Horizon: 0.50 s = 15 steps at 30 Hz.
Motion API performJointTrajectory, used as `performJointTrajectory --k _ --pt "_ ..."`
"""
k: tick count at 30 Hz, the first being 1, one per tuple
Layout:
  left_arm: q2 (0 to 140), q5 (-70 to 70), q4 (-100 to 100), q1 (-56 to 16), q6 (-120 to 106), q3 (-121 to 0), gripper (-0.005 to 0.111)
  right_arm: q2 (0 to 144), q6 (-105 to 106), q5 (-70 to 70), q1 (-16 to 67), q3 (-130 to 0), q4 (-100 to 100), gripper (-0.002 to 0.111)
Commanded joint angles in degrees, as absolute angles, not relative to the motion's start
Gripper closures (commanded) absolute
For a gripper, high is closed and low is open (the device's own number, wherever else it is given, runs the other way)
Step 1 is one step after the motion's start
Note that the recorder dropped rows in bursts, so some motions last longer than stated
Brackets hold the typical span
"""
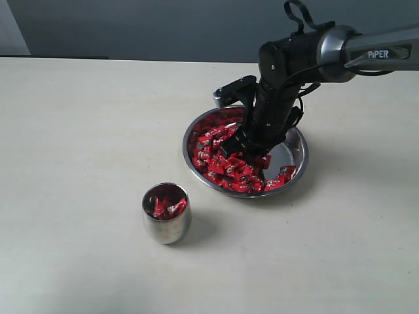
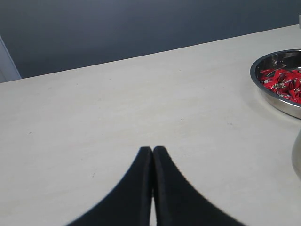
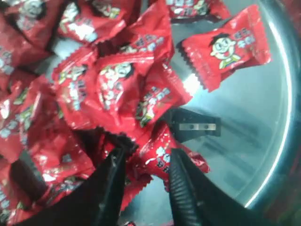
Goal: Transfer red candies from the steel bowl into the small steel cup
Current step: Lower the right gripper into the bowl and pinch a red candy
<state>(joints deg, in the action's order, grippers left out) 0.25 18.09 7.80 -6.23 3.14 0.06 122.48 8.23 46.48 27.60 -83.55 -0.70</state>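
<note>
The right tool (image 3: 148, 157) is reaching down into the bowl (image 1: 298, 140), its fingers narrowly apart and closing on 1 of the red candies (image 1: 222, 170) at the edge of the heap. The candies are filling most of the bowl, which is sitting nearer the surface's (image 1: 78, 131) far edge. The cup (image 1: 167, 226), nearer the front edge, is holding a few candies. The left tool (image 2: 152, 149) is hovering over bare surface, fingers pressed together.

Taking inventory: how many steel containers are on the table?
2: the steel bowl right of centre; the small steel cup nearer the camera, to its left.
</note>
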Motion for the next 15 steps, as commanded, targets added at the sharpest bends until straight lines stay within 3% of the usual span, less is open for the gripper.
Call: performJointTrajectory --k 1,11,13,15 --pt "0.00 17.69 7.76 -6.66 3.46 0.00 0.106 123.36 4.84 43.95 27.31 -83.67 1.93 0.076" --pt "0.00 17.69 7.76 -6.66 3.46 0.00 0.106 123.80 4.84 44.31 27.31 -83.67 1.98 0.077" --pt "0.00 17.69 7.76 -6.66 3.46 0.00 0.106 123.80 4.84 44.41 27.31 -83.67 1.98 0.085" --pt "0.00 17.69 7.76 -6.66 3.46 0.00 0.106 123.80 4.66 44.41 27.31 -83.67 1.98 0.101"
